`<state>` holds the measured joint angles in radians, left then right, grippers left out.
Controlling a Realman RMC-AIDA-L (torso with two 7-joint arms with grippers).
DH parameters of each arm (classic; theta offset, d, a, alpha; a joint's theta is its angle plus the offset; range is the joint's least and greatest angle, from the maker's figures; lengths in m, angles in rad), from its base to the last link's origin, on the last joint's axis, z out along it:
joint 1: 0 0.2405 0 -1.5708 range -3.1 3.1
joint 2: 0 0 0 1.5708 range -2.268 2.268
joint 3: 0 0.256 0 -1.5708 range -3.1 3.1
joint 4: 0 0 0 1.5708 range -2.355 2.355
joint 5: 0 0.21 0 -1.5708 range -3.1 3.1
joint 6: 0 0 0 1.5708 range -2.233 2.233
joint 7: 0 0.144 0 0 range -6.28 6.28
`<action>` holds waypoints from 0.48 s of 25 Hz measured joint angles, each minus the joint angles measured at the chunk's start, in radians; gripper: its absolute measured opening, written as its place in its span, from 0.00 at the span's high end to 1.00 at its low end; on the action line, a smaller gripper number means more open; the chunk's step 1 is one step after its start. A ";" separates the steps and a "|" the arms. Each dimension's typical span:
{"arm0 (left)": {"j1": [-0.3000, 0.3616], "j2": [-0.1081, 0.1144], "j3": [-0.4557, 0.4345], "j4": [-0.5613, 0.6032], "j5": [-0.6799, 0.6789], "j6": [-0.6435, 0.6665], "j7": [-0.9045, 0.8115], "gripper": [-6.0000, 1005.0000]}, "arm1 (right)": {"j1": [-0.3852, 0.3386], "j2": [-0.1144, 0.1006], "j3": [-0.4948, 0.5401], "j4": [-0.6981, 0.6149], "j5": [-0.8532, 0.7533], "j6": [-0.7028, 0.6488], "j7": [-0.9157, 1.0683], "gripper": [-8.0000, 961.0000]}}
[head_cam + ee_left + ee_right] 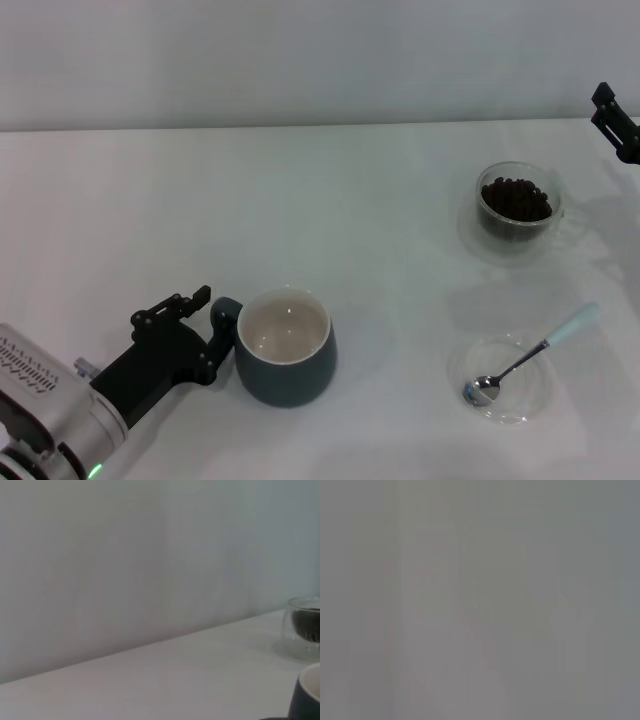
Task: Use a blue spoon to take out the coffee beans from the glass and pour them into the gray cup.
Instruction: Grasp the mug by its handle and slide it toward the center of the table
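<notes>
The scooping has not begun, by the look of it: the blue spoon (528,357) lies untouched in a flat clear saucer (500,379) at the lower right of the head view, bowl down-left in the saucer, pale handle running up-right past its rim, so its long axis is a diagonal. The glass (517,207) with coffee beans (515,198) stands above it, right of centre. The gray cup (285,346) sits lower centre, empty. The left claw (200,325) sits at the cup's handle, fingers apart around it, whether touching I cannot tell. The right claw (618,120) hangs at the upper right edge; it is wide open. Next it probably must descend and pinch the spoon's handle.
</notes>
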<state>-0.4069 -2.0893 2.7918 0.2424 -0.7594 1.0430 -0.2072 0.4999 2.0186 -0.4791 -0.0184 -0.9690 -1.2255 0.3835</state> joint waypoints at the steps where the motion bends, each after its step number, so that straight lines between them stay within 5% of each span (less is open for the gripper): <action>1: 0.002 0.000 0.000 0.000 0.000 0.000 0.000 0.69 | 0.000 0.000 0.000 0.000 0.000 0.000 0.000 0.09; 6: 0.028 0.000 -0.001 0.000 -0.001 0.007 -0.001 0.60 | -0.001 0.000 -0.001 0.000 -0.001 0.000 0.000 0.09; 7: 0.039 0.001 -0.002 0.004 0.002 0.012 -0.004 0.37 | -0.001 0.000 -0.001 0.000 -0.001 0.000 0.000 0.09; 12: 0.063 0.004 -0.002 0.018 0.007 0.023 -0.002 0.29 | -0.002 0.000 -0.001 0.000 -0.005 -0.001 0.000 0.09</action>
<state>-0.3440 -2.0851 2.7896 0.2600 -0.7522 1.0663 -0.2089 0.4975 2.0186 -0.4802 -0.0184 -0.9739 -1.2269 0.3835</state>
